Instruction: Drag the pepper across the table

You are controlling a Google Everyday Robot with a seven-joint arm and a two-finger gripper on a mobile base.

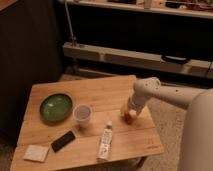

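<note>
The pepper (129,118) is a small red-orange lump on the right part of the light wooden table (102,92). My gripper (127,113) comes down from the white arm at the right and sits right on top of the pepper, partly covering it. A white cup (82,113) stands left of the pepper near the table's middle.
A green bowl (55,107) sits at the left. A white bottle (105,142) lies near the front edge. A black phone-like slab (63,141) and a pale square pad (36,153) lie at the front left. The table's right edge is close to the pepper.
</note>
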